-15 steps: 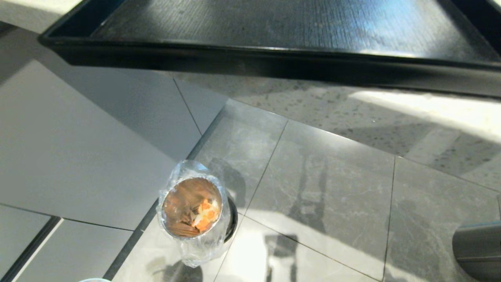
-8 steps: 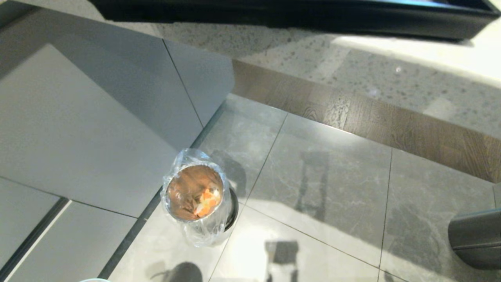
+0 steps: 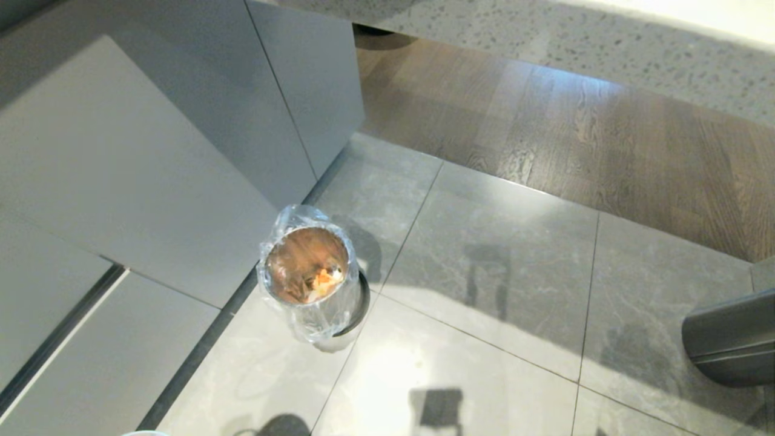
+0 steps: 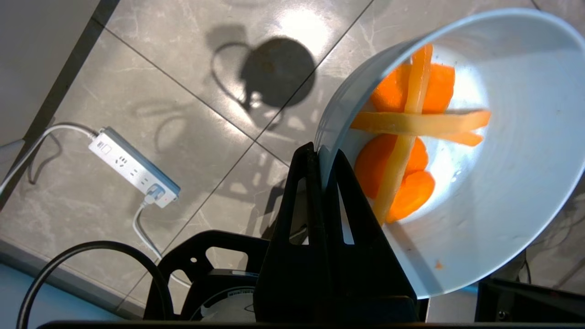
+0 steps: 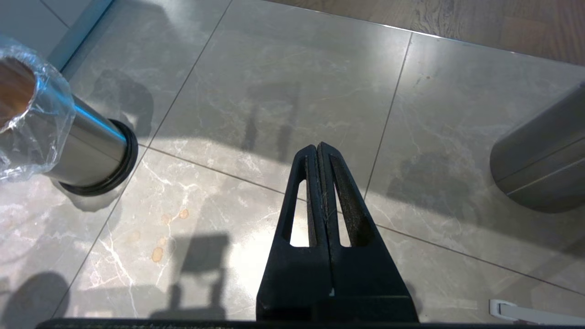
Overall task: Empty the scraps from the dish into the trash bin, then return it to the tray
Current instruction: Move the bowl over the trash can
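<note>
Left claw point(image 4: 321, 153) on dish point(image 4: 512, 192) rim

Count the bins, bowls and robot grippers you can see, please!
Bins: 2 (trash bin with a plastic bag, steel bin)
Bowls: 1 (dish with scraps in it)
Grippers: 2 (left gripper pinching the dish's rim, right gripper holding nothing)
Total: 5
</note>
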You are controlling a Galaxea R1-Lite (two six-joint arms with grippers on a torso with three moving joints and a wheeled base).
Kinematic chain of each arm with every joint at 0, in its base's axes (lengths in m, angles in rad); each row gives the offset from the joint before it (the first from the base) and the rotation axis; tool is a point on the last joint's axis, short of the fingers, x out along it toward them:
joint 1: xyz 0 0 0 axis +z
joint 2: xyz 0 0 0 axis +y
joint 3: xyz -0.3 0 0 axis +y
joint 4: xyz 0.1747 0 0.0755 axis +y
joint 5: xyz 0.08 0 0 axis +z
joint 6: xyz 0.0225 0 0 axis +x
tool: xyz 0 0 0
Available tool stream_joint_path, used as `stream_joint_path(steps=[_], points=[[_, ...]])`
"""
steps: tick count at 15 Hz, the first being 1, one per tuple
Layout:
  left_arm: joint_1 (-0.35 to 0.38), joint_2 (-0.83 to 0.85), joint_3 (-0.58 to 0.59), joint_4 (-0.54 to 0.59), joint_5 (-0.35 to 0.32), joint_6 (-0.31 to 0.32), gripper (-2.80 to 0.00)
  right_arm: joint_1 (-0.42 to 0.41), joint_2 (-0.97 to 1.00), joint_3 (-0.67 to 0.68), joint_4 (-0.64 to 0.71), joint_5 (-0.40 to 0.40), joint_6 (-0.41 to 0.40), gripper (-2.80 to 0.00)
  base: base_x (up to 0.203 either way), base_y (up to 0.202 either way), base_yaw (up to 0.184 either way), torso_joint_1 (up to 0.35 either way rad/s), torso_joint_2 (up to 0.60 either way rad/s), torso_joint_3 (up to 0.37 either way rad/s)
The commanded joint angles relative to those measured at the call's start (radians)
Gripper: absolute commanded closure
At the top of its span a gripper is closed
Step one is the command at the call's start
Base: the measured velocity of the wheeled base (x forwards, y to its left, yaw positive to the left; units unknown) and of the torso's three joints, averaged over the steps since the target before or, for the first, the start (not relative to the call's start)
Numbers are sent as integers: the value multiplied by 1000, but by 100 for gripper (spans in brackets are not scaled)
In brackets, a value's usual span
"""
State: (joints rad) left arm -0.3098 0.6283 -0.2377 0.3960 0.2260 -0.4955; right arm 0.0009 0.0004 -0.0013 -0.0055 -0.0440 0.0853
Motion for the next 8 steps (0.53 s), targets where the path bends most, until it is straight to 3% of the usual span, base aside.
stream_joint_path(steps=[1,8], points=[[1,-15,0,3,1,-5,0,1,0,0,-1,0,1,0,0,0,0,0,0,0],[10,22,0,3,1,-9,0,1,0,0,-1,0,1,0,0,0,0,0,0,0]])
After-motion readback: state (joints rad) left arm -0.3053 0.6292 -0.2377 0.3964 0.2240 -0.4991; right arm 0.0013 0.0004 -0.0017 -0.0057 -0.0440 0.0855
